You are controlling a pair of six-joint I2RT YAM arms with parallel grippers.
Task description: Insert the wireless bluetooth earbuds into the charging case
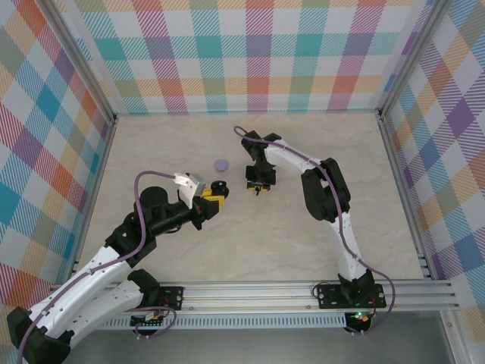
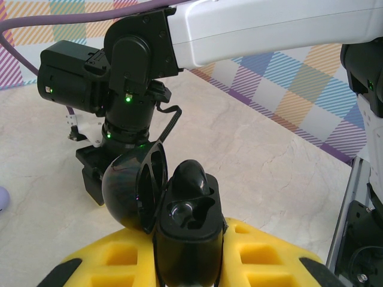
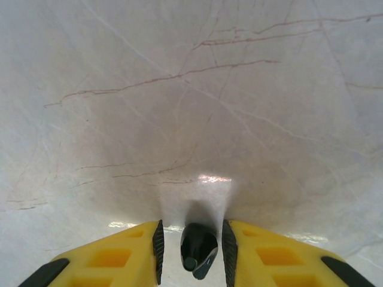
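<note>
My left gripper [image 1: 214, 197] is shut on a black charging case [image 2: 187, 245], held above the table with its round lid [image 2: 128, 191] swung open to the left. One black earbud [image 2: 191, 177] sits in the far slot; the near slot is hollow. Right of the case, my right gripper [image 1: 258, 189] points down at the table. Its yellow fingers [image 3: 119, 257] stand on either side of another black earbud [image 3: 198, 246] that lies on the marble, with a narrow gap on each side. The pads do not touch it.
A round lavender case [image 1: 220, 164] sits closed on the table just behind the two grippers. The right arm's wrist [image 2: 128, 101] hangs close behind the held case. Checked walls enclose the marble table [image 1: 318, 152] on three sides.
</note>
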